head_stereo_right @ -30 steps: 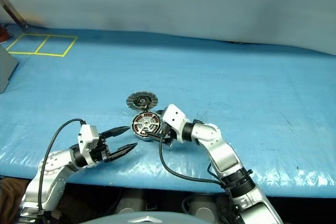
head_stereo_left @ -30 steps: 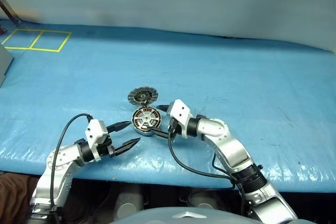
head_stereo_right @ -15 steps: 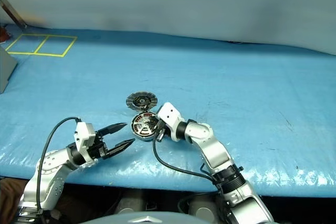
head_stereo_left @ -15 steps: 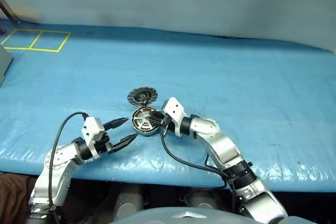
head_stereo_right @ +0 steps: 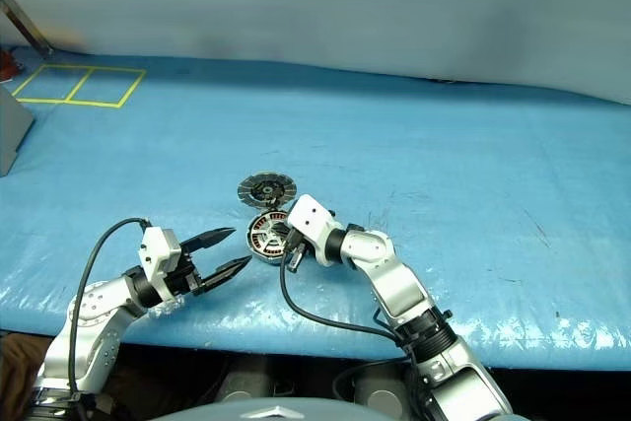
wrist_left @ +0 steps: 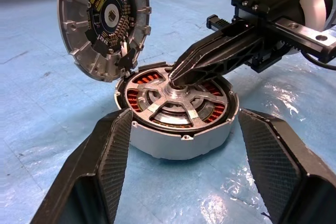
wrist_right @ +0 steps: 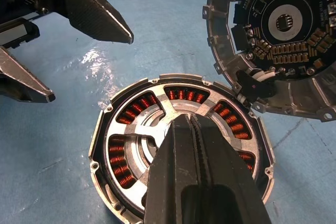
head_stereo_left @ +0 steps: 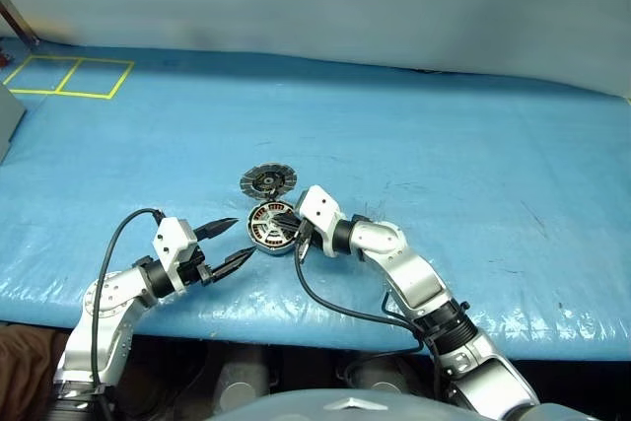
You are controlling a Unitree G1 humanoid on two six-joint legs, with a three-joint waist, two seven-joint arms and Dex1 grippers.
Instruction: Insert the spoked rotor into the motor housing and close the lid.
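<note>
The motor housing (wrist_left: 173, 142), a silver cup ringed with copper coils, lies on the blue sheet at the centre (head_stereo_left: 266, 228). The spoked rotor (wrist_right: 137, 125) sits inside it, its pale spokes level with the coils. The lid (wrist_left: 102, 19) stands tilted open at the housing's far edge, dark circuit face showing (head_stereo_left: 267, 180). My right gripper (wrist_left: 176, 80) is shut, and its joined fingertips rest on the rotor's hub, reaching in from the right (head_stereo_left: 288, 228). My left gripper (head_stereo_left: 245, 239) is open just left of the housing, one finger to each side and not touching.
A blue plastic sheet (head_stereo_left: 444, 155) covers the table, and its front edge runs just below both arms. Yellow tape squares (head_stereo_left: 69, 76) mark the far left corner, with a grey box (head_stereo_left: 6, 117) at the left edge. Black cables hang from both wrists.
My right gripper has shut and its tips have come onto the rotor hub from the housing's right side. The left gripper stays open in nearly the same place.
</note>
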